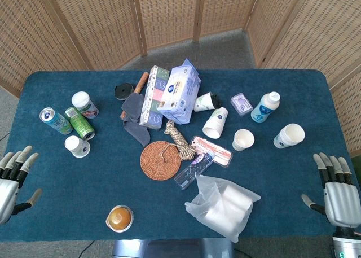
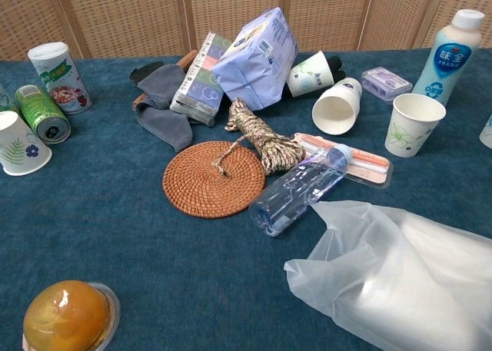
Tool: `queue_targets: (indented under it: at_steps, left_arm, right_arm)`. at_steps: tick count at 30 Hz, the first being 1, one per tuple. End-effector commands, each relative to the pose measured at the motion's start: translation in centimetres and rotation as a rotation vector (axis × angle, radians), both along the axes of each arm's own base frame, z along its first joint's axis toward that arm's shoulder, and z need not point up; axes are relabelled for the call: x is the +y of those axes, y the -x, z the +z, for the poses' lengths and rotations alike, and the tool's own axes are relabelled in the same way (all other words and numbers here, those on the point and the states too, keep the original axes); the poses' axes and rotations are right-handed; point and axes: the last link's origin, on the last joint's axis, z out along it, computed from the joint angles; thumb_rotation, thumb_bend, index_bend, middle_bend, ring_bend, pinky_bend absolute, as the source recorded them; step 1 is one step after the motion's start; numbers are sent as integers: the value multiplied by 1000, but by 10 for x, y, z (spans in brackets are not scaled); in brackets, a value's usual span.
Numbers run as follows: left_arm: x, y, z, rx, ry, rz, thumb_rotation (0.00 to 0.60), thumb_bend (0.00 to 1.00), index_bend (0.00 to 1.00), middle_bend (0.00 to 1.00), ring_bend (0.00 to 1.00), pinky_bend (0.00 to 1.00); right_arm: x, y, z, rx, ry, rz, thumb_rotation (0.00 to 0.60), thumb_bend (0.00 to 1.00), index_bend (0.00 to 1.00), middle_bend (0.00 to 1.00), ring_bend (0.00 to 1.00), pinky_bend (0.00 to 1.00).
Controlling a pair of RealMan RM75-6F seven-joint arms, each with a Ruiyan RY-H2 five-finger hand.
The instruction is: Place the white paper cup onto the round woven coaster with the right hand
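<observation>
The round woven coaster (image 1: pixel 161 159) (image 2: pixel 214 178) lies mid-table, with the end of a braided rope (image 1: pixel 179 138) (image 2: pixel 261 140) lying across it. To its right an upright white paper cup (image 1: pixel 243 139) (image 2: pixel 413 124) with a faint leaf print stands alone. Another white cup (image 1: pixel 216 122) (image 2: pixel 338 105) lies on its side behind it, and a third (image 1: pixel 289 135) stands further right. My right hand (image 1: pixel 337 187) is at the table's front right corner, fingers apart, holding nothing. My left hand (image 1: pixel 14 176) is at the front left, also empty. Neither hand shows in the chest view.
A clear plastic bottle (image 2: pixel 296 191) and a toothbrush pack (image 1: pixel 211 149) lie just right of the coaster. A plastic bag (image 1: pixel 223 204) sits front right. Tissue packs (image 1: pixel 169 94), grey cloth (image 2: pixel 161 105), cans (image 1: pixel 79 122), a milk bottle (image 1: pixel 265 106) and an orange jelly cup (image 1: pixel 120 217) are around.
</observation>
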Motion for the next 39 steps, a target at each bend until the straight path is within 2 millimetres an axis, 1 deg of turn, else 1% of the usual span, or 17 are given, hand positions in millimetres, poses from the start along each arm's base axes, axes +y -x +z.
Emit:
queue_targets:
  at_steps: [1,14,21,25,27,32,34,39]
  left_arm:
    - [0,0,0,1,0,0,600,350,0,0,0,0]
    - [-3,-4,3,-14,-4,6,600,350,0,0,0,0]
    - [0,-9,11,-42,-18,23,600,350,0,0,0,0]
    - [3,-14,15,-53,-29,30,600,350,0,0,0,0]
    - [5,-17,16,-62,-25,45,600,350,0,0,0,0]
    - [9,-22,23,-76,-41,43,600,350,0,0,0,0]
    - [8,-22,24,-77,-41,40,600,350,0,0,0,0]
    - [7,-22,24,-89,-33,36,600,351,0,0,0,0]
  right_arm:
    - [0,0,-1,2,-4,-1,600,154,0,0,0,19]
    - [-1,1,-9,14,-36,-8,600,153,0,0,0,18]
    - [-6,-2,-14,1,-45,-6,600,154,0,0,0,19]
    - [-12,-6,-22,13,-79,11,600,156,0,0,0,19]
    - [-16,-12,-27,14,-101,24,600,156,0,0,0,19]
    - [-34,-35,-40,-24,-153,89,600,156,0,0,0,27]
    - [-43,-43,-46,-35,-177,113,600,155,0,0,0,45]
    - [-69,-66,-64,15,-206,189,600,156,0,0,0,120]
